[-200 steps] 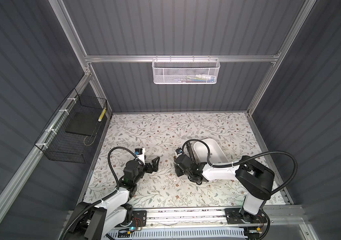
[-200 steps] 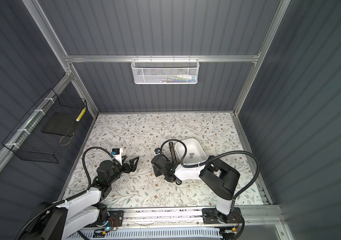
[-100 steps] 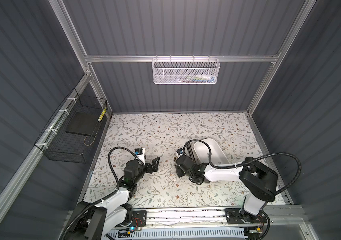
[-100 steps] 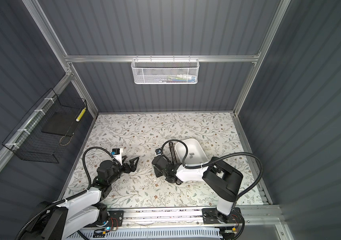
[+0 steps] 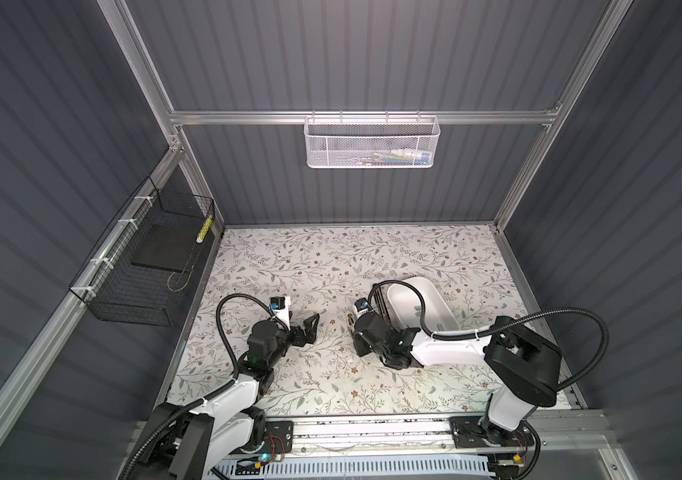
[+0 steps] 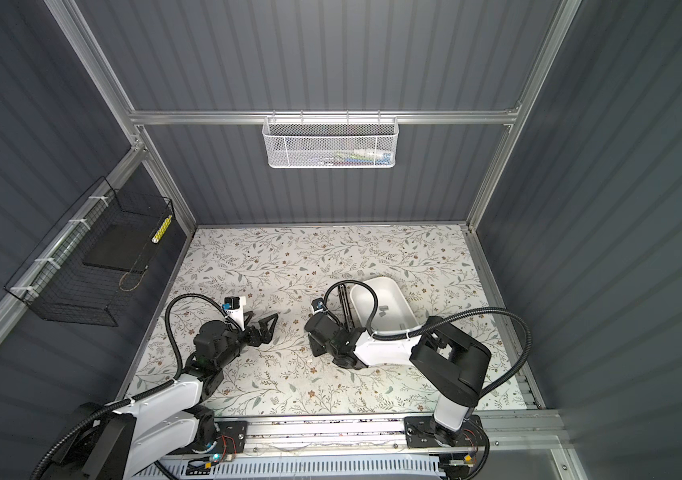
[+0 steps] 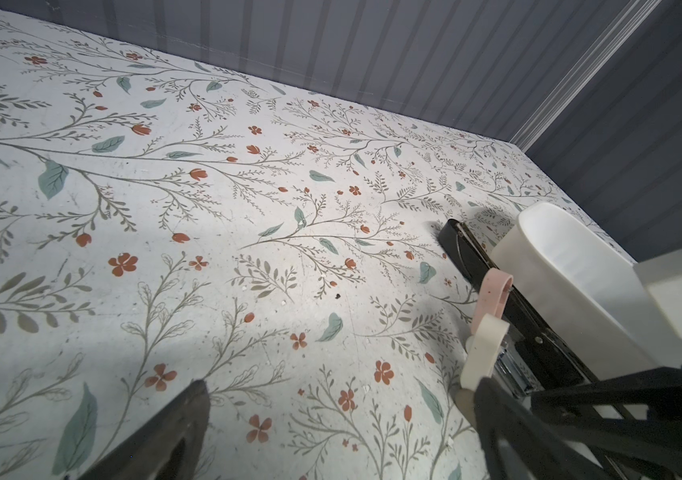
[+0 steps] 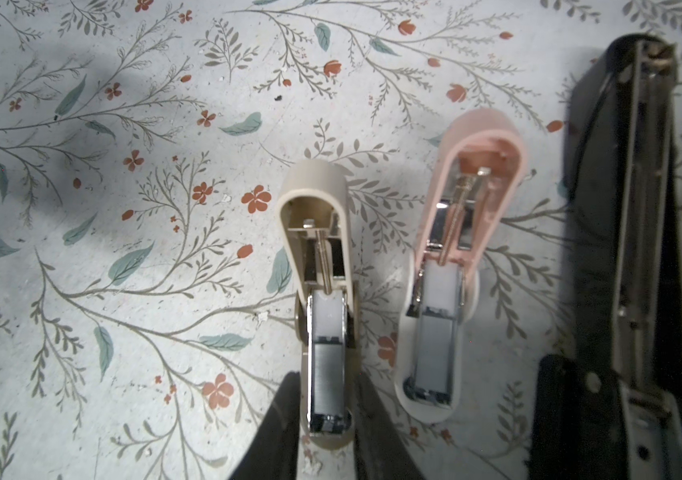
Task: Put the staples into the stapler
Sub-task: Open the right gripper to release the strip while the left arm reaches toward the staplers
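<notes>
The black stapler [image 8: 638, 249] lies opened out on the mat beside the white tray, and shows in both top views [image 5: 380, 305] [image 6: 345, 307]. Beside it lie a pink stapler [image 8: 480, 166] and a beige stapler [image 8: 314, 195], both hinged open. A grey strip of staples [image 8: 328, 365] lies in the beige stapler's channel. My right gripper [image 8: 326, 382] is open, its two fingers narrowly astride that channel's front end and holding nothing. More staples [image 6: 385, 309] lie in the tray. My left gripper [image 5: 310, 328] [image 7: 341, 386] hovers open and empty over bare mat, left of the staplers.
The white tray [image 5: 405, 291] stands on the floral mat right of the black stapler, under my right arm's cable. A black wire basket [image 5: 144, 266] hangs on the left wall. A white mesh basket [image 5: 372, 141] hangs on the back wall.
My right arm's elbow has shifted a little to the right while its gripper stays over the small staplers. The left arm has not moved.
</notes>
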You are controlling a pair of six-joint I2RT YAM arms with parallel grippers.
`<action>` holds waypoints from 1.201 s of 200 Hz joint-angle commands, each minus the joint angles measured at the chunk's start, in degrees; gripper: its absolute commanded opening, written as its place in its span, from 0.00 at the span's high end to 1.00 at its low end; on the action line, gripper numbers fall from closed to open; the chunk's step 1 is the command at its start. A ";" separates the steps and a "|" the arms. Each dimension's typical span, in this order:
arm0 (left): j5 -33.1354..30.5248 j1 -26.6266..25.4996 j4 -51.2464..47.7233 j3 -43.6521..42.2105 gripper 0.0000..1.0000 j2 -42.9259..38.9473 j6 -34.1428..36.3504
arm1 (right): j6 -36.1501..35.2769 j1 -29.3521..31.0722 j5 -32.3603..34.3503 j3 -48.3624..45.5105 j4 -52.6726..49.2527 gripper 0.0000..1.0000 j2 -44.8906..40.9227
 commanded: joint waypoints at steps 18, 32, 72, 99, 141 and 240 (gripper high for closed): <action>-1.46 -0.37 -0.45 1.65 0.01 0.89 0.48 | -1.50 1.41 0.48 -5.45 5.72 0.63 -2.96; -1.66 -0.37 -0.81 2.00 0.01 1.34 0.38 | -1.79 1.68 0.21 -7.38 7.75 0.58 -3.48; -3.35 -0.35 -4.51 3.78 0.01 2.19 -0.76 | -1.78 1.80 0.40 -8.44 8.86 0.51 -1.08; -8.13 -0.37 -11.75 7.09 0.01 1.56 -5.65 | -2.96 1.91 -0.24 -8.27 10.23 0.49 1.32; -18.60 -0.37 -25.51 11.62 0.01 -4.11 -18.18 | -6.74 1.92 0.62 -10.40 14.30 0.50 3.11; -8.07 -0.35 -36.85 15.25 0.01 -17.58 -9.26 | -9.25 2.02 -1.93 -15.69 20.76 0.60 2.88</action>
